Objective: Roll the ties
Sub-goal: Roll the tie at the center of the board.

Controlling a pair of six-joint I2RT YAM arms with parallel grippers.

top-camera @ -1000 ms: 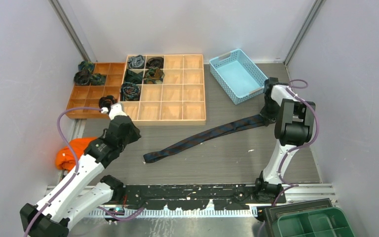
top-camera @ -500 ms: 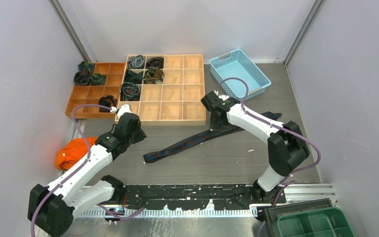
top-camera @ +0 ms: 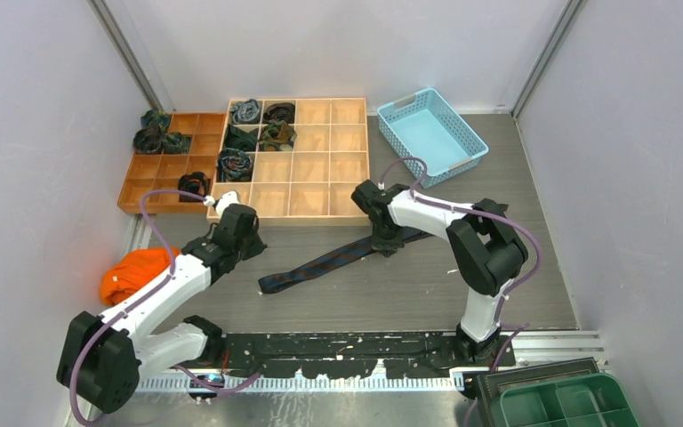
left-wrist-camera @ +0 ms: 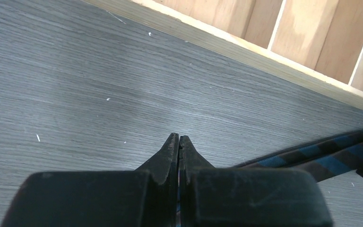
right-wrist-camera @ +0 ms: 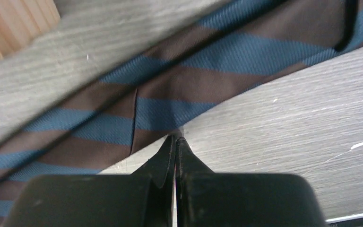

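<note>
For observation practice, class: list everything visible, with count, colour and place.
wooden tray: one, pale, far centre
orange tray: one, far left
rolled ties: about nine, dark, in both trays
striped tie: one, blue and brown, flat on the table
basket: one, light blue, far right
cloth bundle: one, orange, left edge
bin: one, green, near right corner
left gripper: shut, over bare table
right gripper: shut, tips at the striped tie's edge

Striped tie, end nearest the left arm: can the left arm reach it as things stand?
Probably yes: the striped tie lies flat on the table, its end close to the left pincer with nothing between. The pincer is shut and must open first.
</note>
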